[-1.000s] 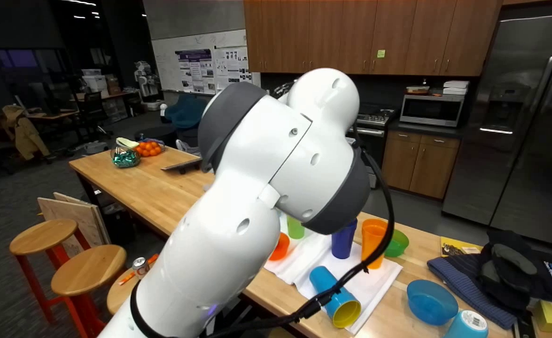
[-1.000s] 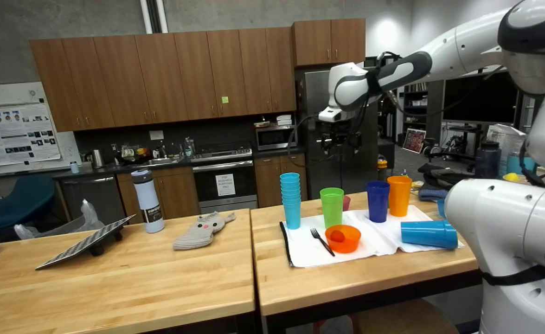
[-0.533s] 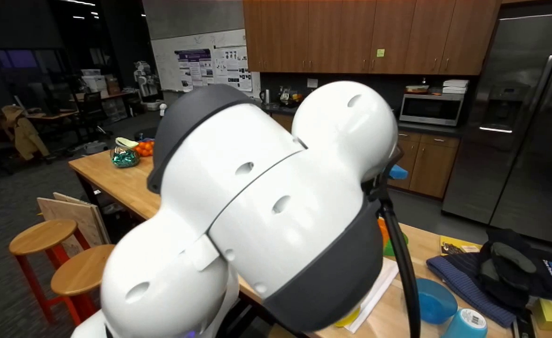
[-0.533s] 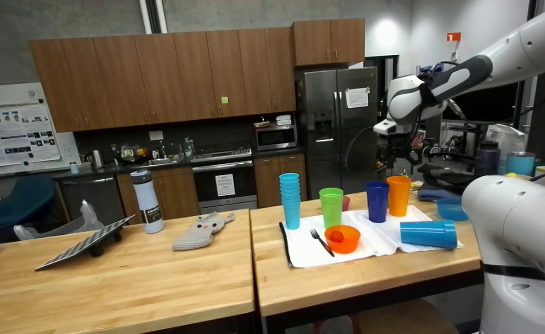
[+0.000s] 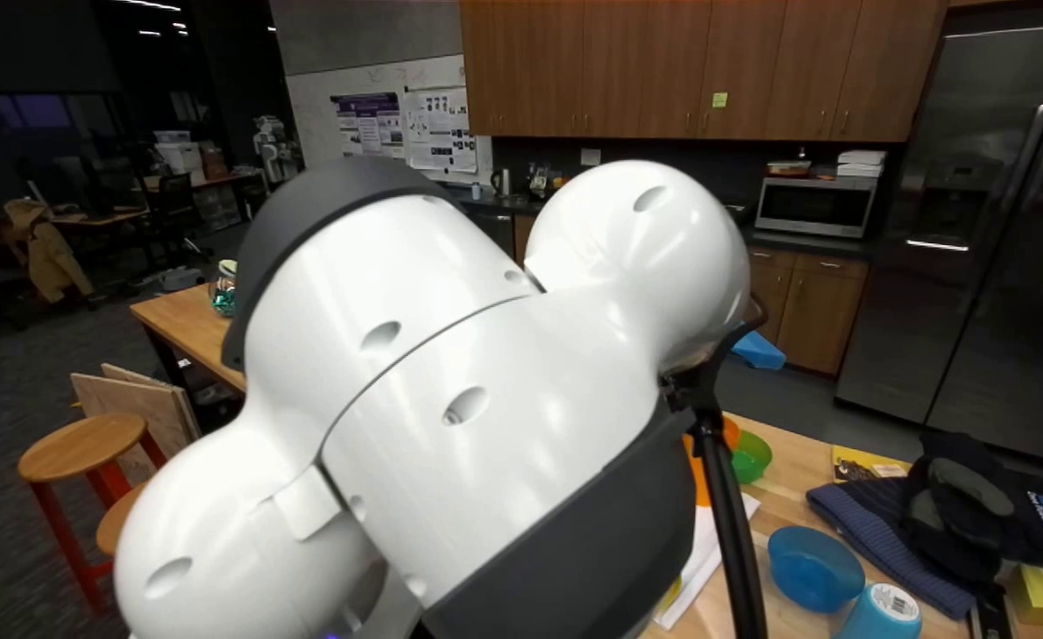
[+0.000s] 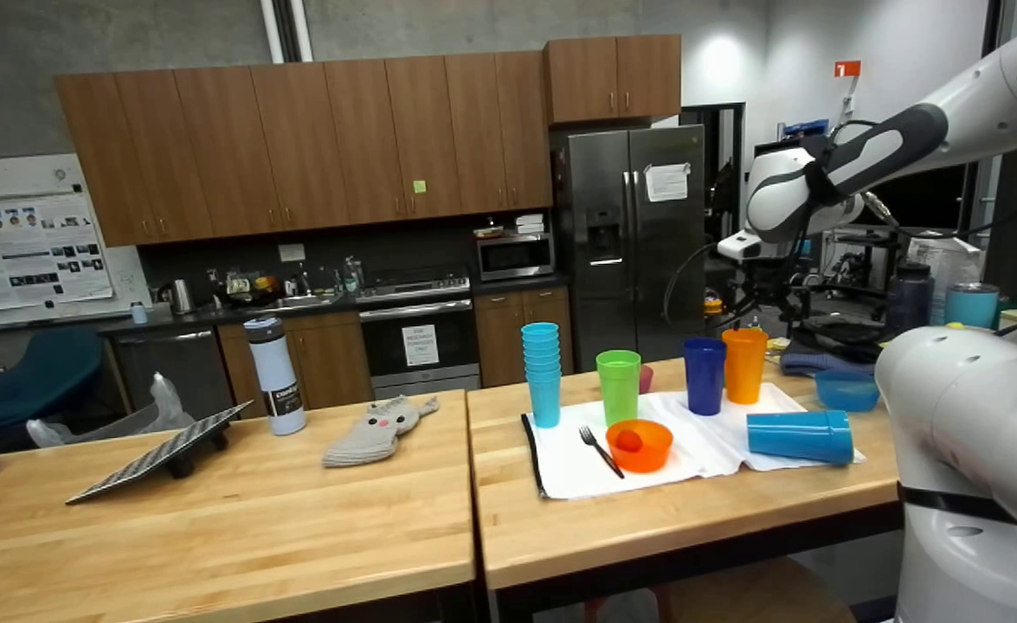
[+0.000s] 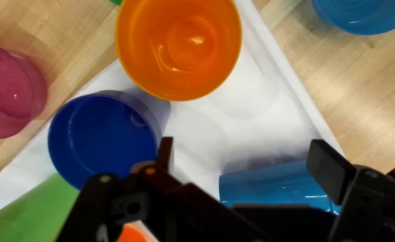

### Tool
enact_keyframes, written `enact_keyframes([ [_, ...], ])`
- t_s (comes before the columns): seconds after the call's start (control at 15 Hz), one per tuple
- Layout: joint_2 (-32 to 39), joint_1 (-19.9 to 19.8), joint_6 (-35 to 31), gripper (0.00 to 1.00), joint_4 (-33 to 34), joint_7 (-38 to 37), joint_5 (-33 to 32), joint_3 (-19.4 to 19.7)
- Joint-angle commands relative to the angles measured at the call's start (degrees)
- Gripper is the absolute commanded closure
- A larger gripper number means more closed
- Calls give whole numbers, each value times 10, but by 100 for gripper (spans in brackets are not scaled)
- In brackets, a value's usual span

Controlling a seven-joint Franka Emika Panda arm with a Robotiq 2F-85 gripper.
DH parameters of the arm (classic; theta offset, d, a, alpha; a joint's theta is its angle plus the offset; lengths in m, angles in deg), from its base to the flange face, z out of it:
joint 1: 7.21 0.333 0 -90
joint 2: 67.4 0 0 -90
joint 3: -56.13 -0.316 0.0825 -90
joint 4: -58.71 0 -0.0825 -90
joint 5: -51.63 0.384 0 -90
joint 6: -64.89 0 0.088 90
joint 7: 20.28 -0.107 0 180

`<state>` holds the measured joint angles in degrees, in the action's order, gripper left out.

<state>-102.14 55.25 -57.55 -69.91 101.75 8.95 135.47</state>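
The claw [image 7: 247, 161] hangs spread and empty over the cloth [image 7: 244, 127], where the navy cup [image 7: 100, 137] stands and the blue cup [image 7: 271, 183] lies; any clean lowering calls for fingers [image 7: 330, 169] kept off both.

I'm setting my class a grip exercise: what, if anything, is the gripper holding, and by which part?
Nothing is held: the gripper is open, its jaws apart, and the blue cup beneath lies on its side on the white sheet.

Blk gripper [image 7: 246, 161]; dk-blue cup [image 7: 105, 136], brt-blue cup [image 7: 271, 183], org cup [image 7: 179, 50], lt-grn cup [image 7: 32, 211]; pln wht cloth [image 7: 251, 124].
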Motion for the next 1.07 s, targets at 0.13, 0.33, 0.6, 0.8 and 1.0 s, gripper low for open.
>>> enact_keyframes([
  [0.13, 45, -18, -24, 0, -5, 26, 43, -7],
  [0.33, 46, -19, -24, 0, -5, 26, 43, -7],
  [0.6, 61, -93, -36, 0, -67, 23, 98, -66],
  [0.8, 89, -188, -43, 0, -128, 6, 147, -147],
  [1.0, 104, -305, -48, 0, -183, -1, 194, -246],
])
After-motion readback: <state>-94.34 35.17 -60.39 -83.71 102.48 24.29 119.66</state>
